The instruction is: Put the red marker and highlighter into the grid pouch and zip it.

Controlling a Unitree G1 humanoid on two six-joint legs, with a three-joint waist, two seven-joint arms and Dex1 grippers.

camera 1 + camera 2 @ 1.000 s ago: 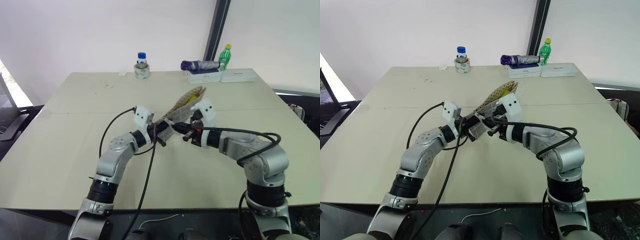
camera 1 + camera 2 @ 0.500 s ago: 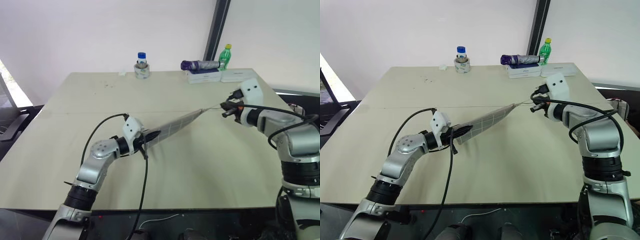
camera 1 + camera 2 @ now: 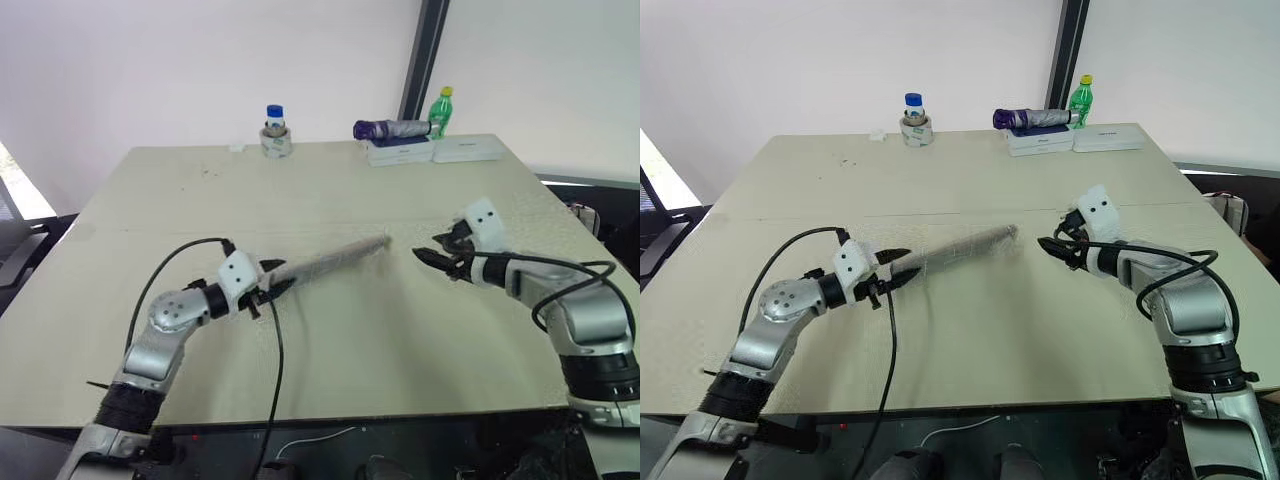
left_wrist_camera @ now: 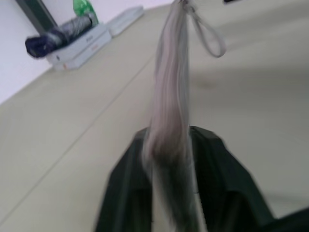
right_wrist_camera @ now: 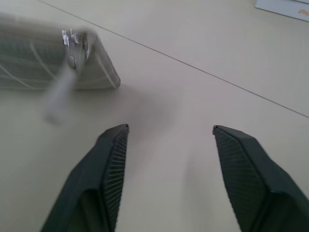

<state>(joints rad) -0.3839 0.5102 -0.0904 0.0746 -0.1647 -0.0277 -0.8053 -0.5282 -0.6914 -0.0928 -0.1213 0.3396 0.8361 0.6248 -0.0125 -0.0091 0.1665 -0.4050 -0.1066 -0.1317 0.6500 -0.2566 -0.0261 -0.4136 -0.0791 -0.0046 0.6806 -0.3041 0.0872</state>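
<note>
Reaching in from the table's near left corner, the left arm bends at the elbow and lays its gripper [image 3: 268,292] nearly level, pointing toward 2 o'clock. In the left wrist view its fingers [image 4: 219,169] flank the near end of the pouch [image 3: 330,261]; they stand partly apart, and whether they pinch the fabric or merely bracket it I cannot tell. The right arm comes in from the near right corner, forearm low over the tabletop, its gripper [image 3: 428,257] aimed toward 10 o'clock at the pouch's far end but apart from it. Its jaws are spread wide and empty, bare tabletop showing between the fingers [image 5: 110,159] in the right wrist view. The table [image 3: 330,370] is a pale beige slab with a seam running across its middle. Along its far edge, at 12 o'clock, stands a small jar [image 3: 274,132] with a blue cap; toward 1 o'clock lie flat white boxes [image 3: 435,150], a folded purple umbrella [image 3: 388,129] and a green bottle [image 3: 440,110]. Behind are white walls and a dark upright post [image 3: 418,60]. The pouch is grey with white grid lines, seen edge-on as a long narrow strip at the table's centre, running from the left gripper toward 2 o'clock. A metal zipper slider [image 5: 73,38] and a pale cord loop [image 4: 205,34] hang at its far end.
</note>
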